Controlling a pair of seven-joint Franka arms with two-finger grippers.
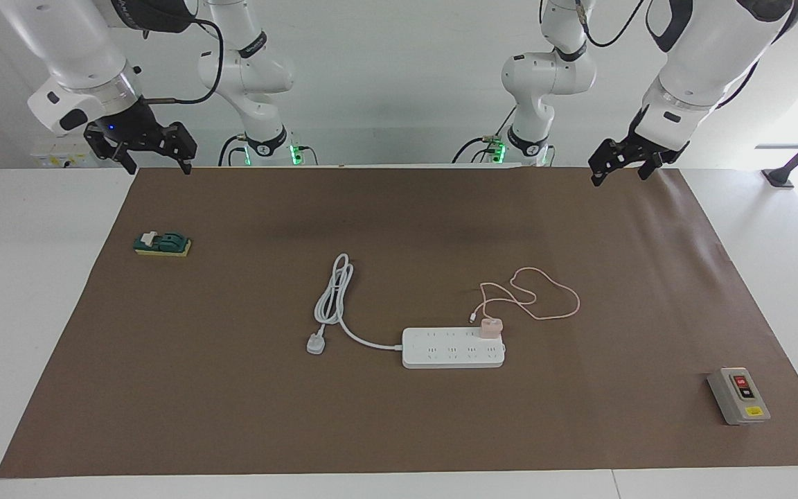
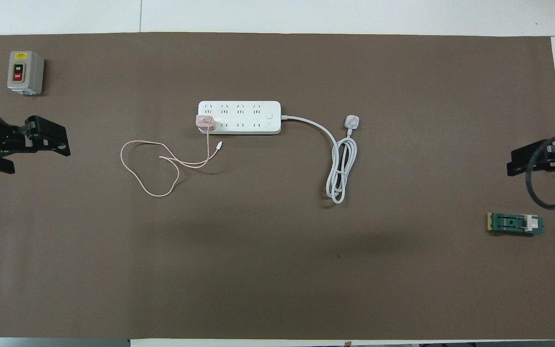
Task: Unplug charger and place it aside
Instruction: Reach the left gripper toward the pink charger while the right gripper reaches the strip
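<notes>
The pale pink charger (image 1: 490, 327) is plugged into the white power strip (image 1: 453, 348) at its end toward the left arm's side; it also shows in the overhead view (image 2: 205, 122). Its thin pink cable (image 1: 544, 298) lies in loose loops on the brown mat, nearer to the robots than the strip. My left gripper (image 1: 621, 173) is open and empty, raised over the mat at the left arm's end. My right gripper (image 1: 156, 165) is open and empty, raised over the mat at the right arm's end. Both are well apart from the charger.
The strip's thick white cord and three-pin plug (image 1: 315, 343) lie coiled toward the right arm's end. A grey on/off switch box (image 1: 738, 395) stands at the left arm's end, farther from the robots. A green and yellow block (image 1: 162, 243) lies at the right arm's end.
</notes>
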